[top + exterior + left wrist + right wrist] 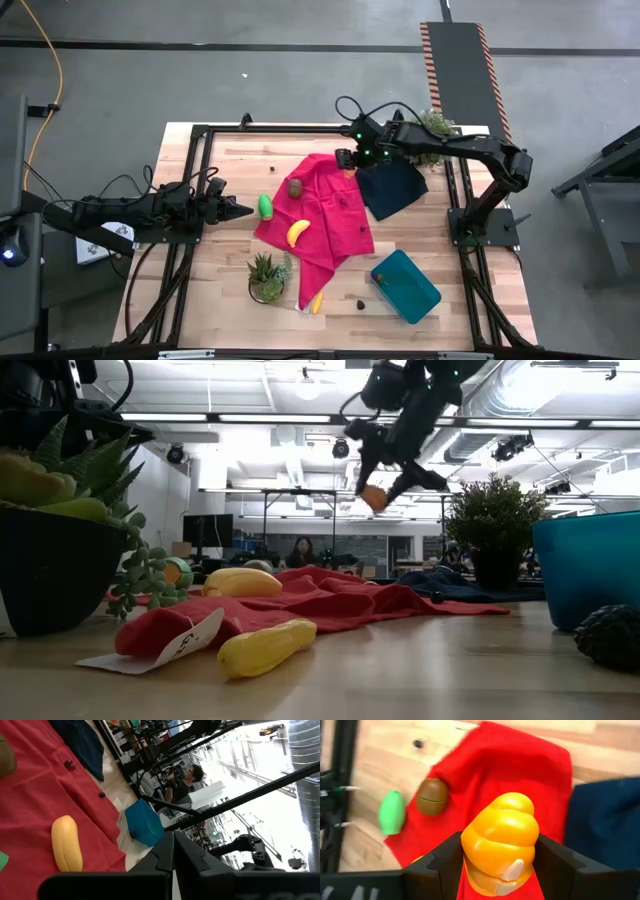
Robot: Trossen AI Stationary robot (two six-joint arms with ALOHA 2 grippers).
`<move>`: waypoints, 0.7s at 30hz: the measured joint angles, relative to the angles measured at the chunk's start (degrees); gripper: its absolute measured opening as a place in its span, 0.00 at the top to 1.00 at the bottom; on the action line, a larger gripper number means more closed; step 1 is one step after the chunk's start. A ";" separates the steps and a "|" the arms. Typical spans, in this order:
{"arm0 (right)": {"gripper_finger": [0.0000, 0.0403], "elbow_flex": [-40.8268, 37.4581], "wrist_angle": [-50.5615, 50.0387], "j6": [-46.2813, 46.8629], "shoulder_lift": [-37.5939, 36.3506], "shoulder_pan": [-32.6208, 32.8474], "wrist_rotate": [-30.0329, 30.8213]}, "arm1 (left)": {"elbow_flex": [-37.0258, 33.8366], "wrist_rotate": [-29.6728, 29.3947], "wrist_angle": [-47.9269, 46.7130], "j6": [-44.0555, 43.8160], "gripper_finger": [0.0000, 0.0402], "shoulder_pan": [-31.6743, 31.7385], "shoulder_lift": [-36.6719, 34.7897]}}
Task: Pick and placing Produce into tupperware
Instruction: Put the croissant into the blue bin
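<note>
Produce: an orange piece (501, 842) is clamped between the right gripper's (500, 855) fingers, lifted clear above the far edge of the red cloth (325, 215)
Near edge: one banana (317, 302) lies by the red cloth's front corner, beside a potted plant (267, 277); a small dark lump (359, 300) sits just in front of the tub
Tub: the teal tub (406, 286) rests on the table's near right part, well apart from the held piece
Cloth middle: a second banana (297, 232) lies on the red cloth
Left side: a green piece (265, 206) sits on bare wood just off the cloth, near the left gripper (240, 211), whose fingers are pressed together on nothing
Cloth far end: a brown piece (296, 187) rests on the red cloth
Far right: a navy cloth (393, 187) lies under the right arm; another plant (437, 124) stands at the table's back edge
Room: a person (300, 552) sits far behind the table
</note>
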 joint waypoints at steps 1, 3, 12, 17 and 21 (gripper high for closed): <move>0.53 0.96 -0.71 -0.42 -0.02 0.02 -0.26 | 0.00 -0.02 0.00 0.00 1.00 0.00 0.02; 0.53 2.95 -3.16 -1.81 -0.02 0.26 -1.30 | 0.00 0.01 0.00 0.00 1.00 -0.01 0.02; 0.53 13.40 -14.37 -9.73 -0.02 1.87 -0.83 | 0.00 0.44 0.09 -0.02 1.00 -0.02 0.02; 0.53 19.35 -17.91 -13.27 -0.06 2.14 -0.77 | 0.00 0.44 0.09 -0.02 1.00 -0.02 0.02; 0.53 23.94 -23.11 -16.30 -0.07 2.12 1.02 | 0.00 0.44 0.09 -0.16 1.00 -0.01 0.02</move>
